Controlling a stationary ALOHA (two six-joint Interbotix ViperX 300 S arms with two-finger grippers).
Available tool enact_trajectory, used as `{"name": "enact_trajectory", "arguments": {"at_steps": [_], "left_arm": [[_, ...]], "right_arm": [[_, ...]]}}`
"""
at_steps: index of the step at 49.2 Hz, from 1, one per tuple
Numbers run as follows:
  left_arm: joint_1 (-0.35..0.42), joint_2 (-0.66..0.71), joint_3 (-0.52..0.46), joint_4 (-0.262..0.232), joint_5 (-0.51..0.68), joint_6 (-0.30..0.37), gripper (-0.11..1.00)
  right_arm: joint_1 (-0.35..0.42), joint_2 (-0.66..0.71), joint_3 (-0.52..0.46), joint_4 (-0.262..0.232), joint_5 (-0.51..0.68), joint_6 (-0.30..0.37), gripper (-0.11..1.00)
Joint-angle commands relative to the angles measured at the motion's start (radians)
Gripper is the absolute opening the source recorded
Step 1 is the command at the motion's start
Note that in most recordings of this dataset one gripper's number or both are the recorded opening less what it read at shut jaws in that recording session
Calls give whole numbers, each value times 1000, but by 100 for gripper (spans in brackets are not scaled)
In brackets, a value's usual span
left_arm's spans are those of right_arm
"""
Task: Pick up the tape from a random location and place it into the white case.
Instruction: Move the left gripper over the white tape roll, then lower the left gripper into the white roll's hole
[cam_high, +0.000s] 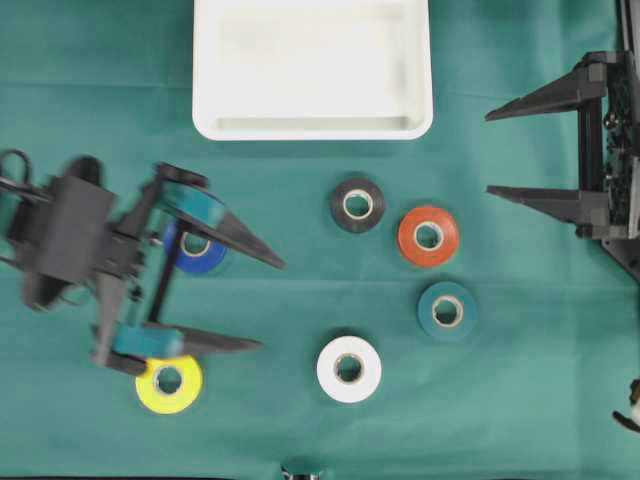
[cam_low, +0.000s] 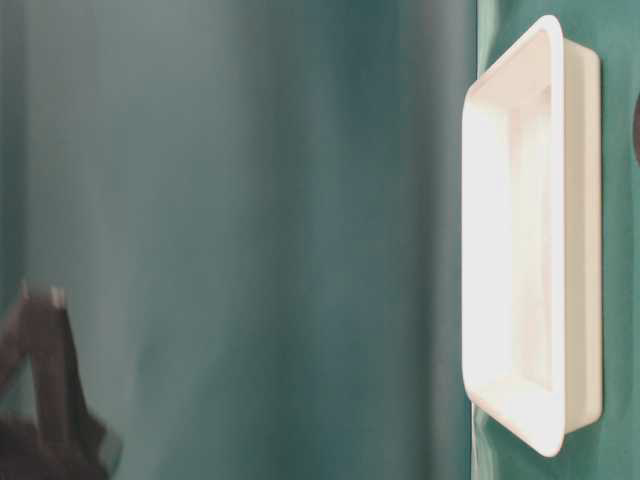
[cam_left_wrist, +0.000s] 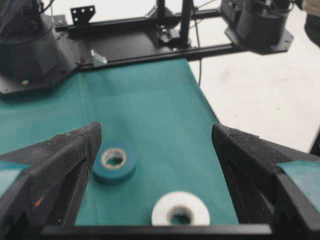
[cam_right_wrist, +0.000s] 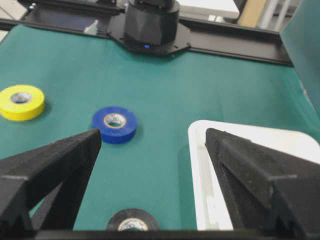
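A: So, what's in the white case (cam_high: 312, 128)?
B: Nothing visible; it sits at the table's far edge.
A: And the tapes?
B: Six flat rolls lie on green cloth (cam_high: 300, 300): black (cam_high: 357, 205), orange (cam_high: 428, 236), teal (cam_high: 446, 311), white (cam_high: 348, 369), blue (cam_high: 203, 254), yellow (cam_high: 168, 383).
A: Claws?
B: Left gripper (cam_high: 262, 303) spread above the blue and yellow rolls; right gripper (cam_high: 489, 154) spread, holding nothing.

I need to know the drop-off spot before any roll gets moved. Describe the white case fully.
The white case is a wide, shallow rectangular tray of glossy white plastic with rounded corners and a raised rim. It lies flat and open side up on the green cloth at the far middle edge of the overhead view, partly cut off by the frame. Nothing shows inside it, and no tape roll or end effector touches it.
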Motion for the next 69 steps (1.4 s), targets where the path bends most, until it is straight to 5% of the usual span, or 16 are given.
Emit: {"name": "enact_trajectory", "arguments": {"at_steps": [1, 15, 42, 69], "left_arm": [[-2, 37, -80, -2, 15, 2, 100], [-2, 146, -230, 0, 124, 3, 100], [9, 179, -287, 0, 173, -11, 100], [20, 416, -712, -2, 853, -14, 100]], "right_arm": [[0, 6, -28, 3, -5, 2, 92], [0, 14, -28, 3, -5, 2, 92], [2, 20, -28, 3, -3, 3, 92], [2, 20, -28, 3, 25, 3, 92]]}}
